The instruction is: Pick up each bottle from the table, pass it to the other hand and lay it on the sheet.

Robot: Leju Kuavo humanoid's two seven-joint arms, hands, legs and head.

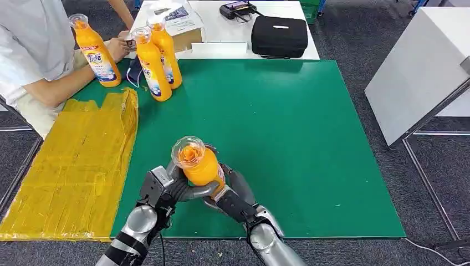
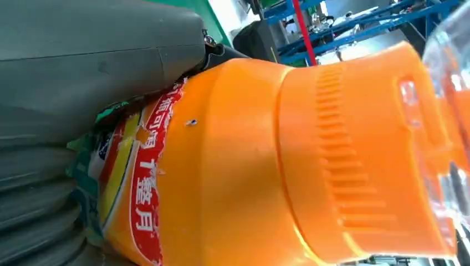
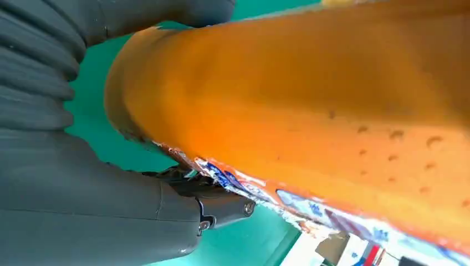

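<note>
Fingers (image 1: pixel 191 191) of both hands wrap one orange bottle (image 1: pixel 200 166) | bottle upright above the green surface (image 1: pixel 288 127) | advice: left hand (image 1: pixel 166 188) grips firmly before right hand (image 1: pixel 235 197) releases; yellow sheet (image 1: pixel 72 166) lies left.

The head view looks forward and down from high on the robot over the green mat (image 1: pixel 288 138). Each wrist view sits very close behind its own hand, pressed against the orange bottle (image 1: pixel 200 165), which all three views share.

A green table (image 1: pixel 288 138) carries a yellow sheet (image 1: pixel 72 166) and three standing orange bottles (image 1: pixel 153 66).
</note>
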